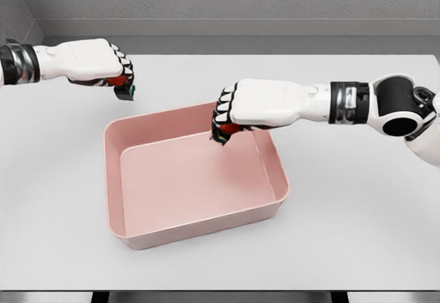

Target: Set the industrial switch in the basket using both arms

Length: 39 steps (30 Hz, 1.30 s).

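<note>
My right hand [227,114] hangs over the far rim of the pink basket [199,214], fingers curled around a small red-and-dark switch [225,132] that shows just below my knuckles. My left hand [110,66] is held above the white table [357,220], up and to the left of the basket, closed on another small red-and-teal part [125,87]. The basket sits at an angle on the table.

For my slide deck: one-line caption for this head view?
Right hand holds a red switch over the pink plastic basket; left hand grips another red switch beside it.
</note>
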Tool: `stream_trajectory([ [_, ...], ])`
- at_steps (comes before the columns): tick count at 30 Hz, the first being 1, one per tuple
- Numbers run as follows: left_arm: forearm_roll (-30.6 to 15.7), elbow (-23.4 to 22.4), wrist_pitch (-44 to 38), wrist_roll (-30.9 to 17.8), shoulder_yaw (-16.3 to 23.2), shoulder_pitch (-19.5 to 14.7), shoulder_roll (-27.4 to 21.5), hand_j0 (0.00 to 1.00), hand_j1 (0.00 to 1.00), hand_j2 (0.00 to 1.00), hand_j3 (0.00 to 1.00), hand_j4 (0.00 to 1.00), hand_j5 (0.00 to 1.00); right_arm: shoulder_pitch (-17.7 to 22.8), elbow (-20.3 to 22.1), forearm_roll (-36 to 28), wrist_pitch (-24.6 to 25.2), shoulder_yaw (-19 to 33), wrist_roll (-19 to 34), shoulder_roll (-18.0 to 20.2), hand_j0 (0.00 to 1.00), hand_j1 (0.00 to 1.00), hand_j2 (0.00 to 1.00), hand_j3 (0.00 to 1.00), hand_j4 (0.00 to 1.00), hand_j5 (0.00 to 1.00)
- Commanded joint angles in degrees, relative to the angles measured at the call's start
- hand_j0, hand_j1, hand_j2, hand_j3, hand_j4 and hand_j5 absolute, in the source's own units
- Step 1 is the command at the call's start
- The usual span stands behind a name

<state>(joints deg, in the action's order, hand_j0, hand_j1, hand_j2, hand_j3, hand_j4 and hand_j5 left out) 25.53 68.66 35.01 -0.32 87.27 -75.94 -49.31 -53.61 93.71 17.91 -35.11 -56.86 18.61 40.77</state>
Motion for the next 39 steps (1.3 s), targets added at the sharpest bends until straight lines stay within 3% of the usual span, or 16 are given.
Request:
stream_trajectory([
  [1, -0.83, 2.26, -0.01, 0.06, -0.26, 0.00, -1.05, 0.46, 0.46, 0.46, 0.46, 0.46, 0.46, 0.00, -0.72, -0.42, 0.11, 0.00, -0.06, -1.05, 0.62, 0.62, 0.62, 0.62, 0.62, 0.62],
  [3, -1.27, 2.70, -0.01, 0.06, -0.34, 0.00, -1.05, 0.46, 0.46, 0.46, 0.46, 0.46, 0.46, 0.00, -1.51, -0.33, 0.11, -0.18, -0.06, -2.36, 0.68, 0.68, 0.68, 0.68, 0.68, 0.68],
  [4, -1.53, 2.70, -0.01, 0.06, -0.34, -0.09, -1.05, 0.46, 0.46, 0.46, 0.46, 0.46, 0.46, 0.00, -2.13, -0.33, 0.11, -0.44, -0.06, -2.45, 0.76, 0.76, 0.76, 0.76, 0.76, 0.76],
  [10, -1.97, 4.99, -0.01, 0.06, -0.17, -1.93, -3.25, 0.46, 0.46, 0.46, 0.46, 0.46, 0.46, 0.18, -2.92, -0.07, 0.11, -0.62, 0.02, -3.95, 0.80, 0.80, 0.80, 0.80, 0.80, 0.80],
  [12, -2.06, 6.31, -0.01, 0.06, -0.17, -1.93, -3.52, 0.46, 0.46, 0.46, 0.46, 0.46, 0.46, 0.26, -3.45, 0.02, 0.11, -0.62, 0.02, -4.47, 1.00, 1.00, 1.00, 1.00, 1.00, 1.00],
  [26, -3.20, 12.81, -0.01, 1.11, -0.52, -2.99, -5.98, 0.46, 0.46, 0.46, 0.46, 0.46, 0.46, 0.70, -1.51, 0.11, 0.11, -0.53, 0.46, -3.24, 1.00, 1.00, 1.00, 1.00, 1.00, 1.00],
  [31, -3.38, 14.04, -0.01, 2.78, -0.43, -3.69, -6.77, 0.46, 0.46, 0.46, 0.46, 0.46, 0.46, 0.00, -1.25, -0.42, 0.11, 2.10, -3.67, 4.58, 1.00, 1.00, 1.00, 1.00, 1.00, 1.00],
  [33, -3.38, 14.74, -0.01, 2.78, -0.34, -3.78, -6.77, 0.46, 0.46, 0.46, 0.46, 0.46, 0.46, 0.00, -1.25, -1.82, 0.11, 2.11, -3.67, 11.08, 1.00, 1.00, 1.00, 1.00, 1.00, 1.00],
  [36, -3.29, 16.06, -0.01, 2.87, -0.26, -3.78, -6.42, 0.46, 0.46, 0.46, 0.46, 0.46, 0.46, 0.61, -1.25, -1.82, 0.11, 2.54, -3.76, 16.44, 1.00, 1.00, 1.00, 1.00, 1.00, 1.00],
  [39, -3.11, 17.29, -0.01, 2.78, -0.26, -3.78, -6.33, 0.46, 0.46, 0.46, 0.46, 0.46, 0.46, 1.93, -1.34, -1.82, 0.11, 2.63, -3.58, 19.52, 1.00, 1.00, 1.00, 1.00, 1.00, 1.00],
])
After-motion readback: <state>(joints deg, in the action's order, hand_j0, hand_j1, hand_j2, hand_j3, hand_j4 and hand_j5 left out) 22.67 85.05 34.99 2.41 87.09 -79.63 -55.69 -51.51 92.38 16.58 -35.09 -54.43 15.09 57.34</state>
